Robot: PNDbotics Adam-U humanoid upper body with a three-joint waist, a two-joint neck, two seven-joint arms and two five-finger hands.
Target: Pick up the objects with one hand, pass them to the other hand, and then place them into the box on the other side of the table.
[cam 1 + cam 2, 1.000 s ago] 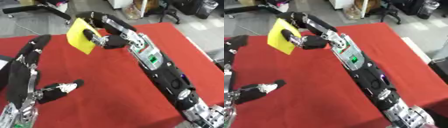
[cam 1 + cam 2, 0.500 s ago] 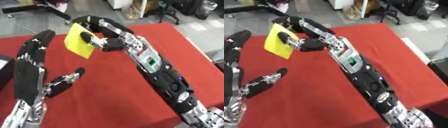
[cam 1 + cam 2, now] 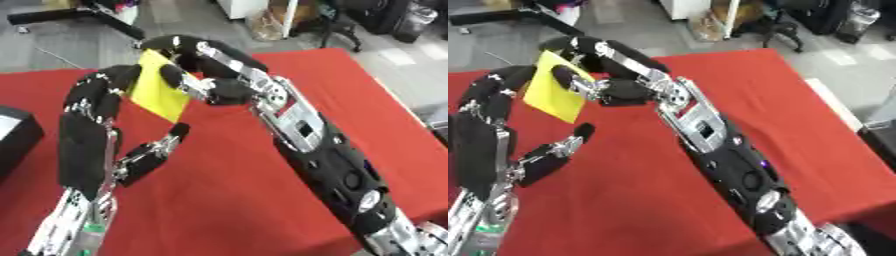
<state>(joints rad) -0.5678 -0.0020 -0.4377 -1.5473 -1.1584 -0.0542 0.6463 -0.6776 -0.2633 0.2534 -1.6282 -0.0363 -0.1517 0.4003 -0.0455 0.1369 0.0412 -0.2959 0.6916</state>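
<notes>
The right hand [image 3: 206, 80] pinches the yellow flat piece [image 3: 159, 93], held up above the red table [image 3: 227, 190], just beside the spread left hand [image 3: 92, 125], whose fingertips reach its left edge.

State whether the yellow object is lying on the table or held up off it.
Held up: the right hand grips the yellow object above the red table.

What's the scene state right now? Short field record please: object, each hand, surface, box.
object: yellow flat piece, held up above the table
right hand: fingers curled round the yellow flat piece
left hand: open, raised beside the piece, fingertips at its left edge, thumb below it
surface: red table
box: dark box at the table's left edge
handover: not yet completed
</notes>
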